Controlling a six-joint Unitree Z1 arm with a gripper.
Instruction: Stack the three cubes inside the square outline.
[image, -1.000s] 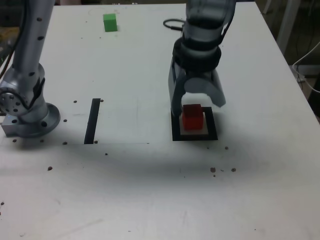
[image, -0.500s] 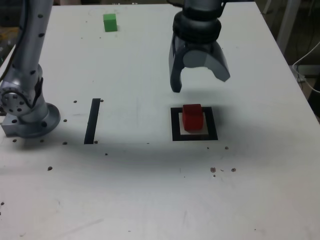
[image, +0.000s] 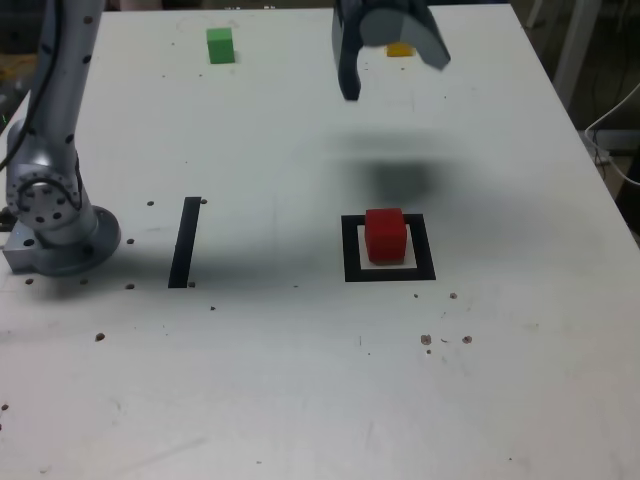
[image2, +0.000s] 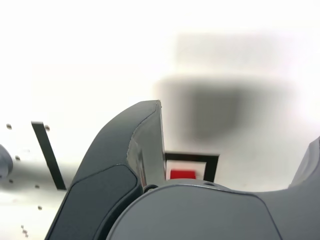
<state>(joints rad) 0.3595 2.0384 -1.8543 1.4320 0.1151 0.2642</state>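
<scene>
**Red cube in the square, gripper wide and empty**

While the red cube (image: 385, 236) sits inside the square outline (image: 389, 272), the gripper (image: 393, 68) hangs above and beyond it with jaws spread, holding nothing. Past the outline, the yellow cube (image: 400, 49) peeks from behind the gripper. Green cube (image: 220, 44) lies far off toward the exterior view's left.

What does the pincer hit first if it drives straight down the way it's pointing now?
Probably bare table. The open, empty pincer points down over white surface, above its shadow. The yellow cube sits just behind it and the red cube nearer the camera, but depth is hard to judge.
</scene>
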